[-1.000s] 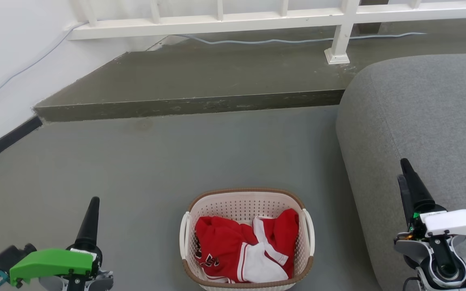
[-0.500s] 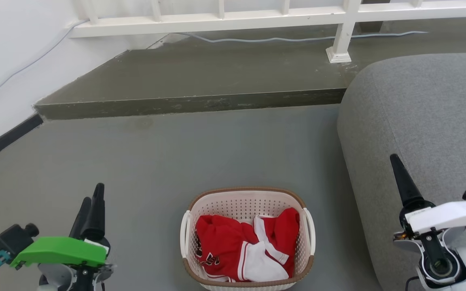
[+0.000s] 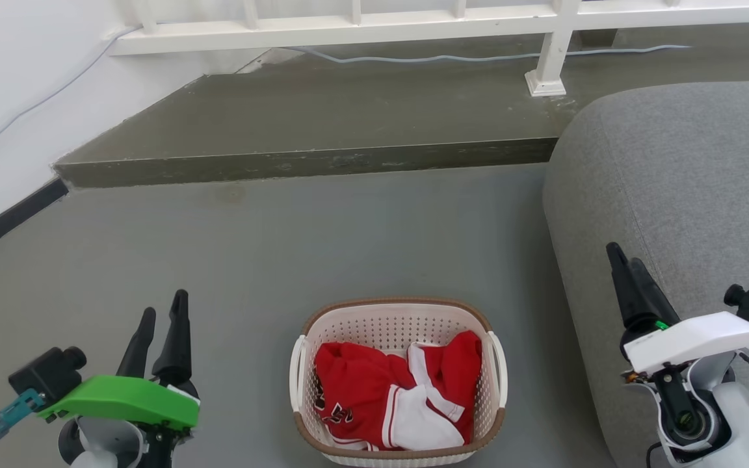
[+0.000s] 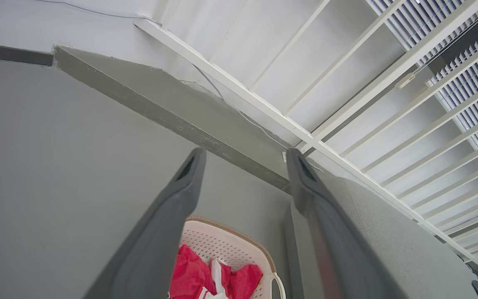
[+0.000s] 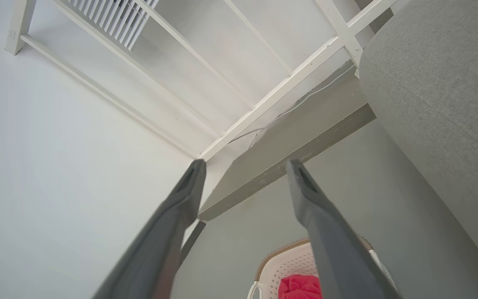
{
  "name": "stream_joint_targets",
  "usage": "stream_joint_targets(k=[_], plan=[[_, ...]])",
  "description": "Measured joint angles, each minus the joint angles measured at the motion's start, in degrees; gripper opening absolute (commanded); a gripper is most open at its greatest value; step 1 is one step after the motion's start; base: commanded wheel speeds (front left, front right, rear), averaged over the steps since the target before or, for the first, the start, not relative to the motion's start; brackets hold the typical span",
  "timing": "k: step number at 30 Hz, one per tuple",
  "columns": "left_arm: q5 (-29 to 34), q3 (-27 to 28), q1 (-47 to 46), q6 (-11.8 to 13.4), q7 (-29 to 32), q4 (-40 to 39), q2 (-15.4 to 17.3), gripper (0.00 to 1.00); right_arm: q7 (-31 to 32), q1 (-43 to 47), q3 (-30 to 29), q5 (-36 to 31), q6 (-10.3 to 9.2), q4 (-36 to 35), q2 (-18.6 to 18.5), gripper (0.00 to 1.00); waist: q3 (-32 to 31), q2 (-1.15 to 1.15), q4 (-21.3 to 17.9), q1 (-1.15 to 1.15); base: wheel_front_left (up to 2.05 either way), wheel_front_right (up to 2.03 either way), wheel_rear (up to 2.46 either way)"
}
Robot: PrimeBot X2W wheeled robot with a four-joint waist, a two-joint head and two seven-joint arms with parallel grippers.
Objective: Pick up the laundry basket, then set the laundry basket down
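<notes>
The laundry basket (image 3: 391,325) stands on the grey floor at the bottom middle of the head view, cream-white and perforated with a brown rim and white side handles, holding red and white clothes (image 3: 391,400). My left gripper (image 3: 163,312) hovers open to the basket's left, well apart from it. My right gripper (image 3: 623,260) is to the basket's right, over the grey sofa's edge, fingers nearly overlapping in that view. The left wrist view shows the basket (image 4: 226,249) low between the spread fingers of the left gripper (image 4: 245,155). In the right wrist view the basket (image 5: 288,259) sits low under the open right gripper (image 5: 245,164).
A large grey sofa (image 3: 686,188) fills the right side. A raised concrete step (image 3: 303,123) crosses the far floor, with a white railing (image 3: 413,26) and a cable behind it. A white wall (image 3: 4,97) with a dark skirting runs along the left.
Both grippers have turned inward toward the basket: the left one moved up and right with its fingers now seen apart, the right one shifted left. The basket stayed put.
</notes>
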Motion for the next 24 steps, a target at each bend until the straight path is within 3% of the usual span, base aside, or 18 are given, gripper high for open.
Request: stream_joint_targets(k=[24], plan=[[16.78,-2.19,-1.29,0.57,-4.12,-2.50,-0.41,1.00,-4.35,-1.81,4.61,-16.21,-1.55,-1.97,-0.96,1.00,0.56,0.00,0.46,0.00,0.00,0.00,0.00]])
